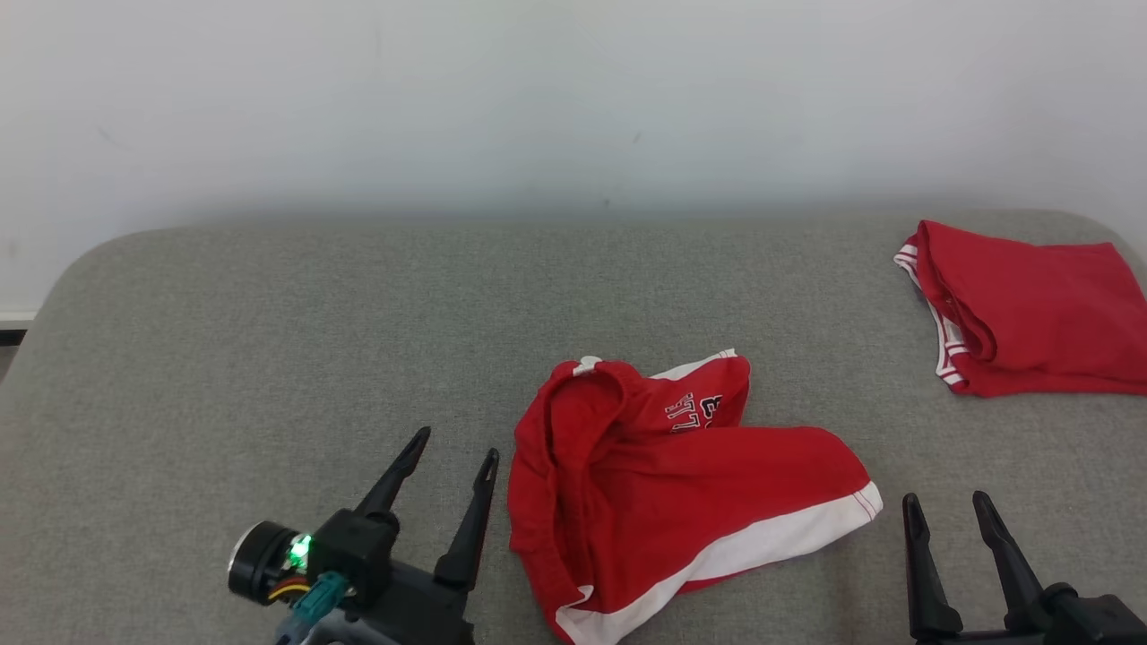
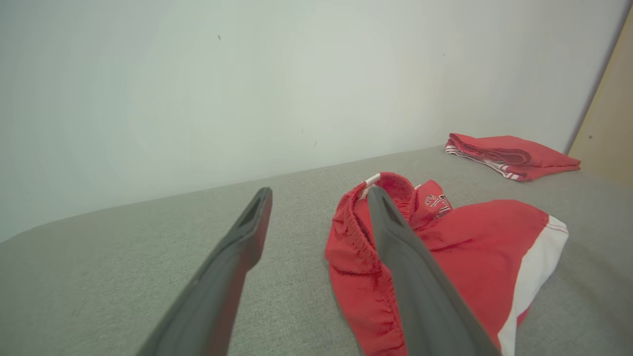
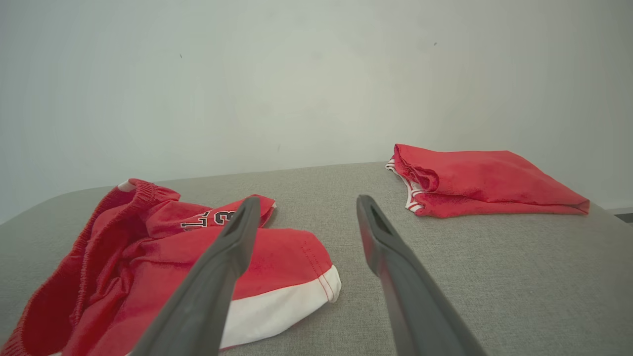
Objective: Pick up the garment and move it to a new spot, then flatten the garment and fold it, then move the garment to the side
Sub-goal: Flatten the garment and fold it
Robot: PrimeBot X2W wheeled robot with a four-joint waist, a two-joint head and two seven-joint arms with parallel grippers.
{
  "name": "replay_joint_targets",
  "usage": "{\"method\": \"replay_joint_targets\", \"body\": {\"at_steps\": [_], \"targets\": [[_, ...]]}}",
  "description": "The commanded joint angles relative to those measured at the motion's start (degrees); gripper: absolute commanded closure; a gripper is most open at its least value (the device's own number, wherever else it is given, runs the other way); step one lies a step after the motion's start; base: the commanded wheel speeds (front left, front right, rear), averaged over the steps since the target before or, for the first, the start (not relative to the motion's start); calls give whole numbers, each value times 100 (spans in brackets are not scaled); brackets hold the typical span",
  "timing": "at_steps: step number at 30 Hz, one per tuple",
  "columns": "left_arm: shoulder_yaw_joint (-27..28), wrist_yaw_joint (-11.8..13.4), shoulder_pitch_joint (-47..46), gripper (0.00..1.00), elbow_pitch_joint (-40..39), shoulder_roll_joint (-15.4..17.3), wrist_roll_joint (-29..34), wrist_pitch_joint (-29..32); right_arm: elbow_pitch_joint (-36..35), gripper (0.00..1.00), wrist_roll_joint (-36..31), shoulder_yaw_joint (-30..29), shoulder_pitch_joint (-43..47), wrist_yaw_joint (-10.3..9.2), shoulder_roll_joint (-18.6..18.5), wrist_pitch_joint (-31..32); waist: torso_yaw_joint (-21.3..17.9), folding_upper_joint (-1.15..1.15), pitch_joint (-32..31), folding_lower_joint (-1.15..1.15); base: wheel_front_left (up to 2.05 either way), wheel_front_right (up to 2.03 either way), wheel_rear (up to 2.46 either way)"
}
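The garment [image 1: 681, 475] is a pair of red shorts with white trim and dark lettering, lying crumpled on the grey padded surface [image 1: 269, 358] near its front middle. It also appears in the left wrist view [image 2: 445, 257] and the right wrist view [image 3: 163, 257]. My left gripper [image 1: 457, 448] stands open just left of the garment's waistband, with nothing between its fingers [image 2: 247, 222]. My right gripper [image 1: 945, 503] is open too, a little to the right of the white hem, apart from the cloth; its fingers [image 3: 381, 232] are empty.
A second red garment [image 1: 1030, 309] lies folded at the far right of the surface, also seen as a folded red garment [image 3: 484, 183] in the right wrist view. A pale wall [image 1: 573, 98] rises behind the rounded back edge. Bare grey cloth spreads to the left.
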Motion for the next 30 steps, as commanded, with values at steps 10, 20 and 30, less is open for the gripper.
{"method": "replay_joint_targets", "body": {"at_steps": [10,20,30], "targets": [[-1179,-55,-728,0,400,64,-44,294,102,0,40,49,-176,-16,83,-12,-553,0,302,0,0,0,0],[-2440,-50,-937,0,632,723,-368,697,91,0,47,17,-160,-16,87,-13,-756,0,383,0,0,0,0],[-3007,-51,-993,0,895,1191,-698,1245,148,0,68,-10,-199,-16,48,-13,-731,0,330,0,0,0,0]]}}
